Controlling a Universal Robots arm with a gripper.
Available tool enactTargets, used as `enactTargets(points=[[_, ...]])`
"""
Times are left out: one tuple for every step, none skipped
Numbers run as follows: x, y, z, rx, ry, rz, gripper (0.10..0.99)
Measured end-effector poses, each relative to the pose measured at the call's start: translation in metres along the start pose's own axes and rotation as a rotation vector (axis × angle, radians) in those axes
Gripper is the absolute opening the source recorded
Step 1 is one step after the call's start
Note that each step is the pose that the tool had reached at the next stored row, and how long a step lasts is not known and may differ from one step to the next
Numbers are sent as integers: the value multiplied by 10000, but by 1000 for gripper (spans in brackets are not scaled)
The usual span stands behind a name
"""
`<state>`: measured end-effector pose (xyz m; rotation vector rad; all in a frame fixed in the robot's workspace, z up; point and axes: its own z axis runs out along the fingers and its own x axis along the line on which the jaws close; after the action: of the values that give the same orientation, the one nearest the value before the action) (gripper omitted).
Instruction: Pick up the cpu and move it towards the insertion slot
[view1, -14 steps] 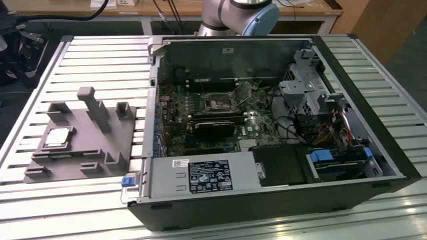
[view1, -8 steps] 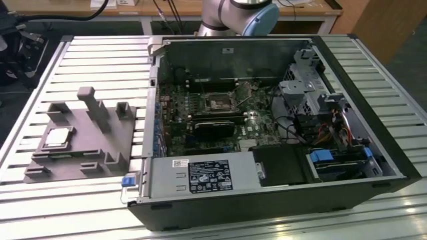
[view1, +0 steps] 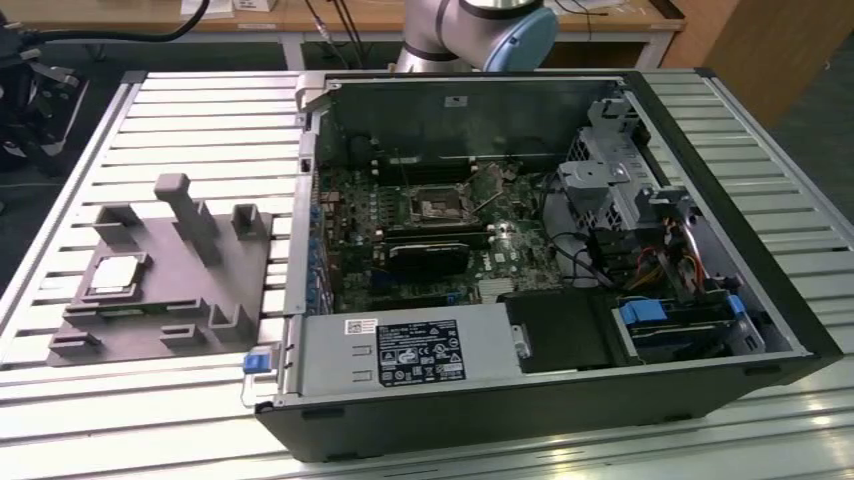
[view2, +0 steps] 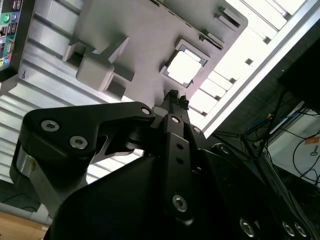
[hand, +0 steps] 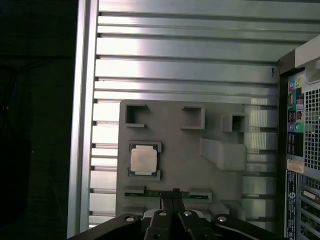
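Here, the gripper (hand: 173, 193) hangs with its fingers pressed together on nothing, above the grey fixture (hand: 190, 150), where the chip (hand: 144, 161) lies flat in a recess just aside of the fingertips.

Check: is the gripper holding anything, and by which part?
Nothing. The gripper is shut and empty; the chip lies in its grey fixture.

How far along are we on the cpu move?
Nothing done yet: the cpu lies in the grey fixture. The gripper, shut and empty, hangs over the fixture near the cpu. Lifting it and carrying it to the insertion slot in the open case remain.
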<state>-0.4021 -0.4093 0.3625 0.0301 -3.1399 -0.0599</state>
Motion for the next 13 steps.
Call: enactTargets(points=[[12,0,1,0,-1,1,106],[22,0,2,0,0,1,106],[26,0,3,0,0,0,106],[32,0,3,0,-1,0,106],[39,1,4,-1,-1,1,106],[44,1,5,-1,-1,0,106],[47,0,5,-1,-1,-1,106],[53,1,5,-1,-1,0,106],[59,1,6,-1,-1,0,106],[65,1,6,-1,-1,0,106],[73,1,7,-1,-1,0,106],[79,1,8,-1,-2,1,106],[85,1,9,-1,-1,0,106]])
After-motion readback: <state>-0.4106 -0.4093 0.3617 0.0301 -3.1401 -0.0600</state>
